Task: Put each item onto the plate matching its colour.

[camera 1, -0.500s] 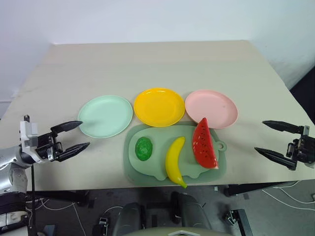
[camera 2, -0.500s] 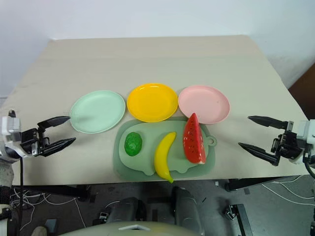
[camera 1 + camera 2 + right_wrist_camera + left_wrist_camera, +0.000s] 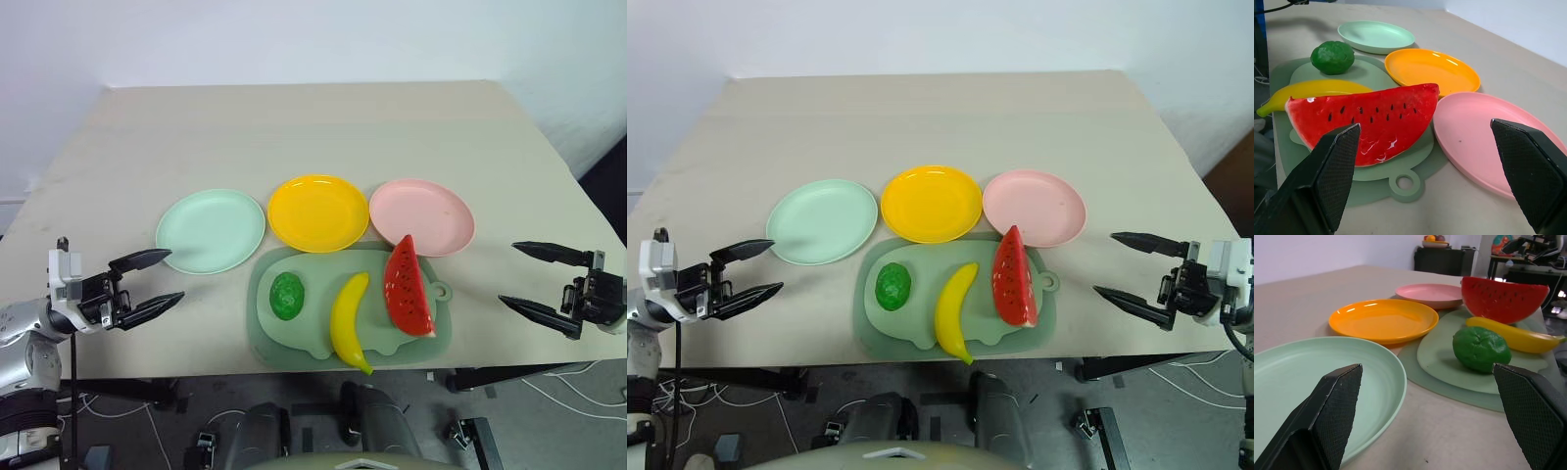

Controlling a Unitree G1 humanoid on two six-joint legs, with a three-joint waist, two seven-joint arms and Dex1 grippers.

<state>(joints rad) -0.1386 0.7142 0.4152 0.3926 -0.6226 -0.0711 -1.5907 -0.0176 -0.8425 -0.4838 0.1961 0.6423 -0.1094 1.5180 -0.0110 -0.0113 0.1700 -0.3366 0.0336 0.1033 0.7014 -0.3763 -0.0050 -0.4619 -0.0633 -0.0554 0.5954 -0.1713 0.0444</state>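
On your table (image 3: 294,127):

- Mint plate (image 3: 211,231), far left of a row of three, bare.
- Yellow plate (image 3: 317,212), middle of the row, just beside the mint one, bare.
- Pink plate (image 3: 421,216), right end of the row, bare.
- Mat (image 3: 294,338), sage green, lying nearer you than the plates at the table's near edge; its far rim runs up against the yellow and pink plates. It carries all three toy foods.
- Ball (image 3: 287,295), dark green and bumpy, on the mat's left part, well apart from the mint plate.
- Banana (image 3: 348,321), yellow, lying in the mat's middle with its stem end over the near edge.
- Watermelon (image 3: 406,286), red wedge standing on its rind on the mat's right part, its tip just beside the pink plate.

Your grippers:

- Left gripper (image 3: 152,281), over the table's left near edge, pointing level toward the mat; fingers spread wide, nothing between them. It sits near the mint plate's rim without touching it.
- Right gripper (image 3: 529,277), over the table's right near edge, pointing level toward the watermelon; fingers likewise spread wide, holding nothing, well apart from the pink plate.

No item sits on its plate yet.
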